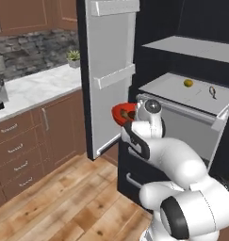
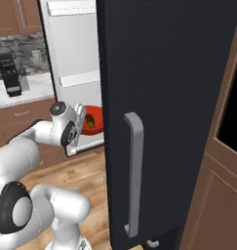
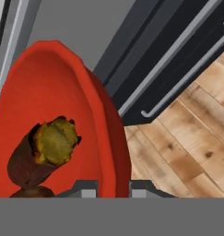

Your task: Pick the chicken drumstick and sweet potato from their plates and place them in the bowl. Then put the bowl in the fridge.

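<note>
The bowl (image 1: 120,113) hangs in the air by its rim, pinched in the closed claw (image 3: 112,188), one fingertip on the inside of the wall and one on the outside, and it sits in front of the open fridge (image 1: 200,61), just beside the pale lining of the swung-out door (image 1: 111,70). A sweet potato (image 3: 42,152) lies in the bowl with its cut yellow end up; a darker lump below it may be the drumstick, but I cannot tell. The bowl is lower than the grey shelf (image 1: 182,92) and off to the left of it, so by my reckoning it must go up and rightward, deeper into the cabinet. That shelf carries a small yellow thing (image 1: 188,83) and a thin dark one (image 1: 212,92) toward the back, with bare room in front. The shelf's front lip and the drawer with its silver bar handle (image 3: 187,69) below are what the bowl could knock.
</note>
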Tool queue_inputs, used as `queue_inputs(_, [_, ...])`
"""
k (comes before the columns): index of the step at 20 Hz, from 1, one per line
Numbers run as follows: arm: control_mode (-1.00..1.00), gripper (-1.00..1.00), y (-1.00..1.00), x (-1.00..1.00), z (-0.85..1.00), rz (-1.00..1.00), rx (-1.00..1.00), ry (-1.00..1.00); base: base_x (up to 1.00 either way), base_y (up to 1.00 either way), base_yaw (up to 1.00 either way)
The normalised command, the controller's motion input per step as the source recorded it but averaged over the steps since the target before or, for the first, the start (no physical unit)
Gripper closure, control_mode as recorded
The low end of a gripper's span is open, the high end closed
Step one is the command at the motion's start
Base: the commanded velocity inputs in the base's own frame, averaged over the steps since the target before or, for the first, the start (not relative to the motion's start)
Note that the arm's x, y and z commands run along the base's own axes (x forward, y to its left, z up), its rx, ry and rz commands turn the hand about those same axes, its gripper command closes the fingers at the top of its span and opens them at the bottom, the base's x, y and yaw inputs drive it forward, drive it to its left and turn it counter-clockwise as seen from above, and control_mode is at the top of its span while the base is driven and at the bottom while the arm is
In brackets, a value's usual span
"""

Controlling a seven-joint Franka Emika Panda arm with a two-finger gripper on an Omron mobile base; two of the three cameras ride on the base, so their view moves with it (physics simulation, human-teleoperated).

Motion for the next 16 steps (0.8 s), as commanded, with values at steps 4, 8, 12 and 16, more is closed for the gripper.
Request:
queue_inputs(4, [1.0,1.0,0.0,0.0,0.0,0.0,0.0,0.0,0.4,0.21,-0.59])
queue_inputs(8, [1.0,1.0,0.0,0.0,0.0,0.0,0.0,0.0,0.46,0.5,-0.33])
queue_inputs(12, [1.0,1.0,0.0,0.0,0.0,0.0,0.0,0.0,0.28,0.47,-0.4])
queue_inputs(16, [1.0,1.0,0.0,0.0,0.0,0.0,0.0,0.0,0.17,0.45,-0.56])
